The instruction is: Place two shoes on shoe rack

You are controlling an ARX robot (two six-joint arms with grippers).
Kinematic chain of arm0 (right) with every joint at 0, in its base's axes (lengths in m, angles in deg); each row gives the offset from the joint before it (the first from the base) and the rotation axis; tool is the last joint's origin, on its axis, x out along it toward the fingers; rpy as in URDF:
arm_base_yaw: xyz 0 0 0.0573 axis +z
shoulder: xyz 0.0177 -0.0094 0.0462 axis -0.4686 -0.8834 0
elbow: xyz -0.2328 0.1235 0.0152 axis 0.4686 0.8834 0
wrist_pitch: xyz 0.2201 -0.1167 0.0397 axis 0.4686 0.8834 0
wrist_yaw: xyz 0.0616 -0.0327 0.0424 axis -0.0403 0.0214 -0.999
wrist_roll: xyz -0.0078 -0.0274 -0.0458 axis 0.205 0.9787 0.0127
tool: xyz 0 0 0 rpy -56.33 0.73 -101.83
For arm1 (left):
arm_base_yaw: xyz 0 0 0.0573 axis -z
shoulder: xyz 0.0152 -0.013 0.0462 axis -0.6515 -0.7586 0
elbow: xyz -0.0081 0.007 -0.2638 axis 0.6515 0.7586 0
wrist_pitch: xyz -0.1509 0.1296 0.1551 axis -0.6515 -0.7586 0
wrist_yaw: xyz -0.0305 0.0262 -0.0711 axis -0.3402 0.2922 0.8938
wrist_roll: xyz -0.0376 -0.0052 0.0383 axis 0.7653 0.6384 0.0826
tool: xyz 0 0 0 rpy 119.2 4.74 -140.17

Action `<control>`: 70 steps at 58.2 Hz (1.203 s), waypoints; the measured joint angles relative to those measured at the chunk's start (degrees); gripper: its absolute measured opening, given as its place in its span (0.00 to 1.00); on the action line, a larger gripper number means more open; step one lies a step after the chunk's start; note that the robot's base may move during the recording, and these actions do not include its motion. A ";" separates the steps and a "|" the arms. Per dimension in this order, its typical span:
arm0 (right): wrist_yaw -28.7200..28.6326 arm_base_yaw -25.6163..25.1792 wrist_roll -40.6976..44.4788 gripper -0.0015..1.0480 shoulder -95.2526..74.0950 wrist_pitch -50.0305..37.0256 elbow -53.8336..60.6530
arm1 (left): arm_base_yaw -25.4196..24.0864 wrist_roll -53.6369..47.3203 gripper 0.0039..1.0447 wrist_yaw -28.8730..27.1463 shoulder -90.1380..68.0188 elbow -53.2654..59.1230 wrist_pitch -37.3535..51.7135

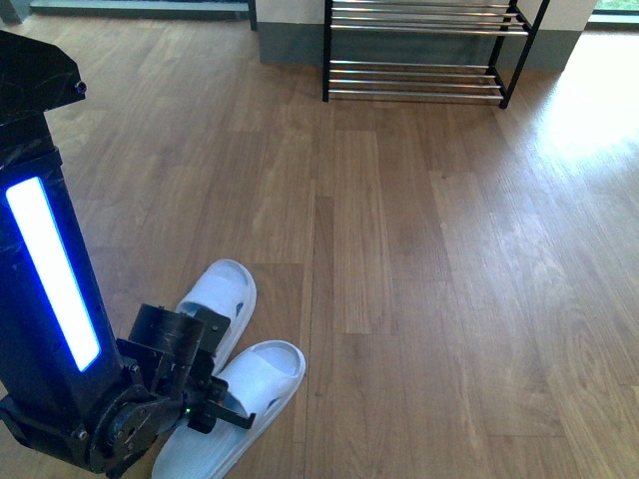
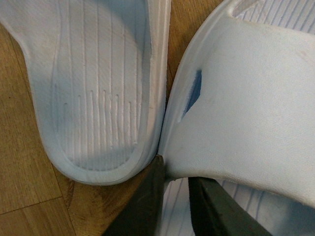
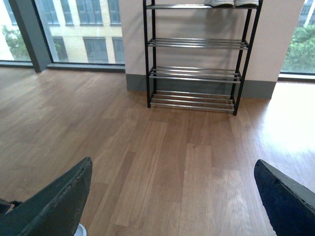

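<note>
The two shoes here are white slide slippers lying side by side on the wooden floor. The far one (image 1: 222, 294) is free, and the near one (image 1: 262, 379) is being grasped. My left gripper (image 1: 225, 407) is closing on the near slipper's strap (image 2: 246, 113), one finger under its edge and one outside it (image 2: 176, 169). The other slipper's ribbed heel (image 2: 98, 83) touches it at the side. The black shoe rack (image 1: 419, 70) with chrome bars stands far ahead against the wall. My right gripper (image 3: 173, 162) is open and empty above bare floor, facing the rack (image 3: 194, 73).
Wooden floor (image 1: 419, 279) stretches between the slippers and the rack. My dark left arm with a blue light strip (image 1: 50, 269) fills the near left. White soles (image 3: 231, 2) show on the rack's top tier, mostly cut off. Windows flank the wall.
</note>
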 joint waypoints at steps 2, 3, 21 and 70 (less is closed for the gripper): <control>0.00 0.00 0.02 0.91 0.00 0.00 0.00 | -0.04 0.00 0.04 -0.07 -0.02 0.00 -0.13; 0.00 0.00 0.02 0.91 0.00 0.00 0.00 | -0.04 0.00 0.03 -0.17 -0.02 0.00 -0.13; 0.00 0.00 0.02 0.91 0.00 0.00 0.00 | -0.37 0.48 0.01 0.98 2.25 2.86 -0.96; 0.00 0.00 0.02 0.91 0.00 0.00 0.00 | -13.88 4.44 0.01 -8.96 56.65 34.14 -8.31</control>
